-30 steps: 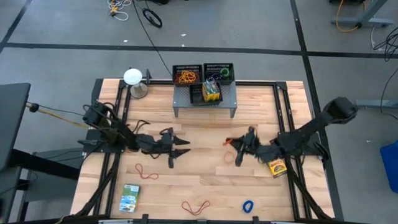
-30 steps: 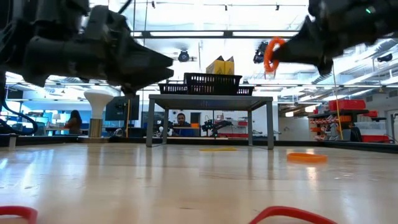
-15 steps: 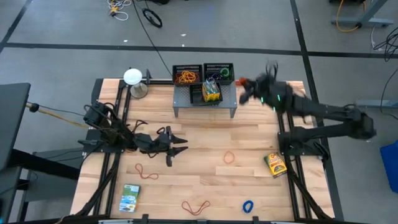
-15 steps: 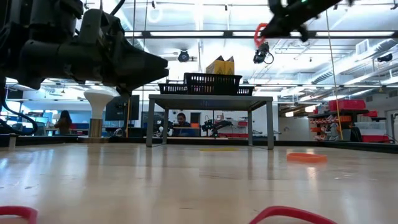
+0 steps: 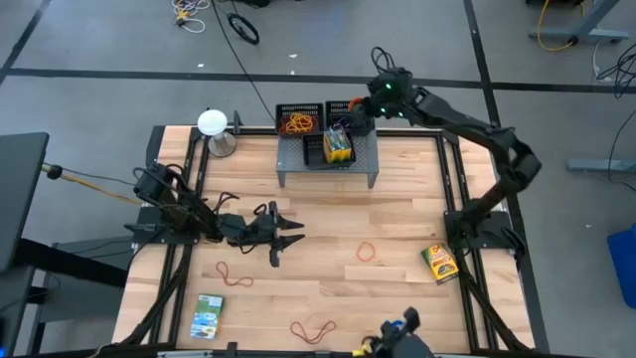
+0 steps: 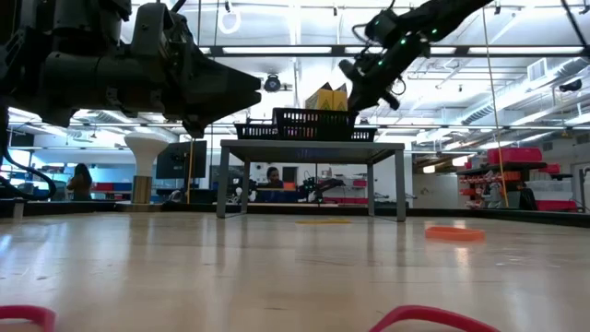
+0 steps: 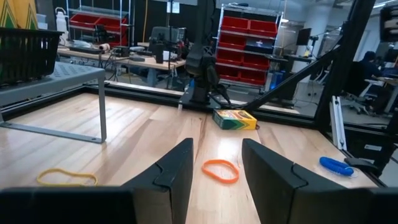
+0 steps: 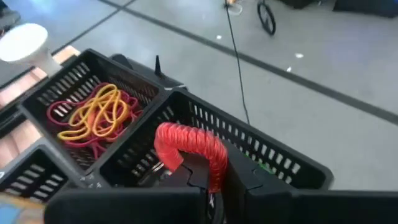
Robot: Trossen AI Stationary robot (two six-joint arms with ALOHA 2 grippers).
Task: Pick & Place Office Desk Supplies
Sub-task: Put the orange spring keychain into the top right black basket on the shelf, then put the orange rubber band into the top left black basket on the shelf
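My right gripper (image 5: 358,113) hovers over the back right of three black mesh trays (image 8: 261,146) on the grey shelf (image 5: 328,167) at the far edge, shut on a red rubber band (image 8: 186,140). The left tray (image 5: 298,121) holds yellow, orange and pink bands. My left gripper (image 5: 290,237) stands open and level, low above the table's left middle, touching nothing. An orange band (image 7: 220,170) lies flat on the table ahead of its fingers. My right gripper pinches the red rubber band between its two shut fingers (image 8: 186,180). Both ends of the loop (image 8: 216,177) go down into the fingers. The band arches up over the fingertips, lifted clear above the right tray. The fingers slant down from the table's right.
On the table lie a red band (image 5: 236,273), a red-orange band (image 5: 313,329), a blue band (image 5: 396,327), a yellow band (image 7: 66,178), a yellow card box (image 5: 439,263) and a green-white box (image 5: 208,316). A white ball on a stand (image 5: 212,123) is far left. A dark shape (image 5: 397,345) shows at the near edge.
My right gripper has swung from the table's right middle up and toward the far edge, carrying the red band, and now stands above the mesh trays. The band stays in its shut fingers, clear of everything.
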